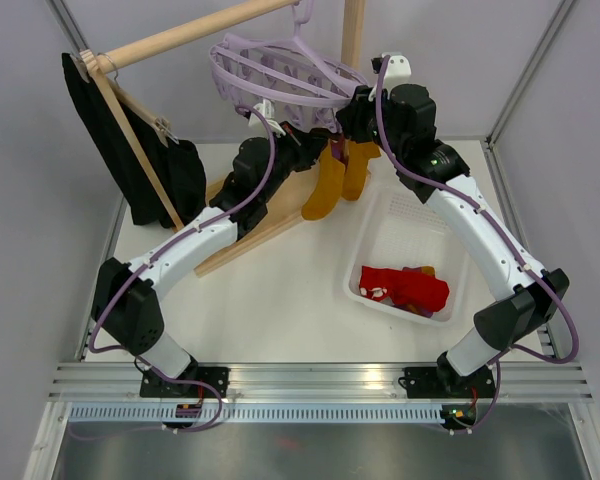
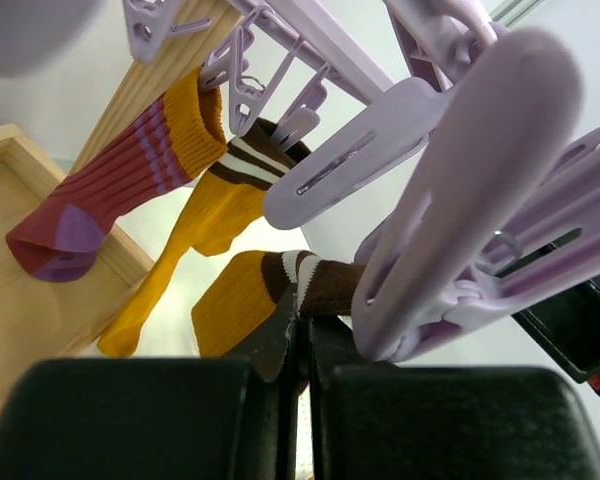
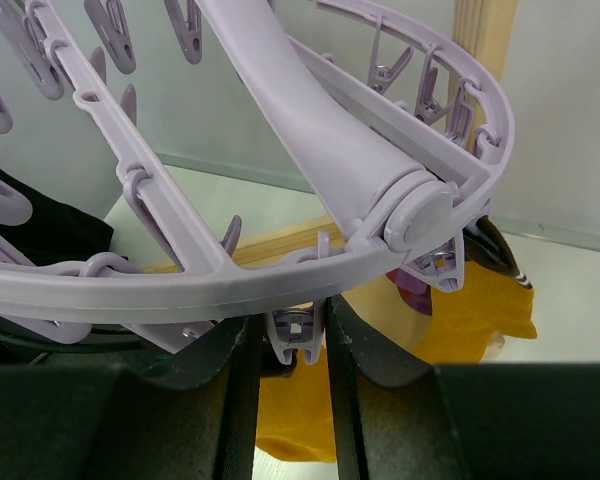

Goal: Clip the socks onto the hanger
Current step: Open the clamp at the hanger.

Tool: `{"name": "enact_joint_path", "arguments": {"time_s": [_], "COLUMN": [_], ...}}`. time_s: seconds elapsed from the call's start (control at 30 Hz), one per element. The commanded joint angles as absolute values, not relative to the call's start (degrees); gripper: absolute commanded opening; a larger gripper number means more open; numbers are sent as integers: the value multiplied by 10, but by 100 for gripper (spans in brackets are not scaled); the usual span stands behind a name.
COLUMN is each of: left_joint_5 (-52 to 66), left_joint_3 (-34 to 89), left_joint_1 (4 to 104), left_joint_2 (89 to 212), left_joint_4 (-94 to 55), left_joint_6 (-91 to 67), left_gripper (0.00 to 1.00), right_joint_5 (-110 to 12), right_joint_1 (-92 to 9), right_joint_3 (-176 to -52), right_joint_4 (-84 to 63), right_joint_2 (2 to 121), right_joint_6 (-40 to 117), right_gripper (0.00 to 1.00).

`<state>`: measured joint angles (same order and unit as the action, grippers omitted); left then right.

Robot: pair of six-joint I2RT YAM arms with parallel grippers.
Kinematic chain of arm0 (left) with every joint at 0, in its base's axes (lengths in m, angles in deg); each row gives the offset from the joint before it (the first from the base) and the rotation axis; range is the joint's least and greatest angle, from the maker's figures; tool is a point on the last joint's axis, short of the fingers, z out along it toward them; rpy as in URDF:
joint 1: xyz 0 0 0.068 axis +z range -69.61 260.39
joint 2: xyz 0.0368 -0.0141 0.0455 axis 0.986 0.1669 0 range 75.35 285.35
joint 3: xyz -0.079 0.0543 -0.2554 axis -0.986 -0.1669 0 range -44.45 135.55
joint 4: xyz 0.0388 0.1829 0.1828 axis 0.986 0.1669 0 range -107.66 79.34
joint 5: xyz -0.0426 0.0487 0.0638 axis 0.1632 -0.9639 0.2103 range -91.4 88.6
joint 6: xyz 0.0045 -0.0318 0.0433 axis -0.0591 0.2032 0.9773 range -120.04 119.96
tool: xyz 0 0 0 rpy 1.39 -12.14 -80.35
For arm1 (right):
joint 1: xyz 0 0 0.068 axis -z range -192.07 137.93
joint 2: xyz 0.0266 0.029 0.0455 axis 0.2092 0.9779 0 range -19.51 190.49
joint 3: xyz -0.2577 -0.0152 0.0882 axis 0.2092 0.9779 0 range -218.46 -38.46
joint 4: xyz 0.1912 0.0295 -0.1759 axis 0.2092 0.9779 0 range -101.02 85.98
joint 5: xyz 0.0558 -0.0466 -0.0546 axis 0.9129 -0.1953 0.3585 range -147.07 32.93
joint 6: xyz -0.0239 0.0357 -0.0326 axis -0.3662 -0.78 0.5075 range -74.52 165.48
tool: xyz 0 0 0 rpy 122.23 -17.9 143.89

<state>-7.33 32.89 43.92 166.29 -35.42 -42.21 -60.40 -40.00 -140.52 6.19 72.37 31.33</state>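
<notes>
The lavender hanger point(image 1: 280, 75) hangs from the wooden rack, its pegs dangling. One mustard sock hangs clipped beneath it. In the left wrist view a maroon-and-mustard sock point(image 2: 110, 190) and a mustard sock point(image 2: 195, 240) are pegged up. My left gripper point(image 2: 300, 320) is shut on the brown-and-white striped cuff of another mustard sock point(image 2: 245, 300), held up just under a large peg point(image 2: 450, 200). My right gripper point(image 3: 292, 325) is closed on both sides of a small peg point(image 3: 298, 340) below the hanger's ring point(image 3: 280, 275). In the top view both grippers meet under the ring's near right side.
A white basket point(image 1: 420, 215) at the right holds red socks point(image 1: 405, 288). A black garment point(image 1: 145, 170) on a wooden hanger hangs at the left. The rack's wooden rail point(image 1: 180, 35) and its base bar point(image 1: 260, 235) run behind and under the left arm.
</notes>
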Motion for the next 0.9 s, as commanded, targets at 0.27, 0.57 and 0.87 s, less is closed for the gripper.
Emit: {"name": "enact_joint_path", "arguments": {"time_s": [0.27,0.57,0.87], "left_joint_5": [-48,48,153], "left_joint_3": [351,379,370], "left_joint_1": [438,440,477], "left_joint_2": [1690,1725,1748], "left_joint_4": [-400,-407,-451], "left_joint_6": [-452,-431,-484], "left_gripper": [2,2,2], "right_joint_5": [-605,-590,-584], "right_joint_1": [-401,-401,-401], "right_joint_3": [-1434,-1429,-1416], "right_joint_4": [48,48,42], "right_joint_2": [712,707,691], "right_joint_6": [318,326,356], "right_gripper": [0,0,0]}}
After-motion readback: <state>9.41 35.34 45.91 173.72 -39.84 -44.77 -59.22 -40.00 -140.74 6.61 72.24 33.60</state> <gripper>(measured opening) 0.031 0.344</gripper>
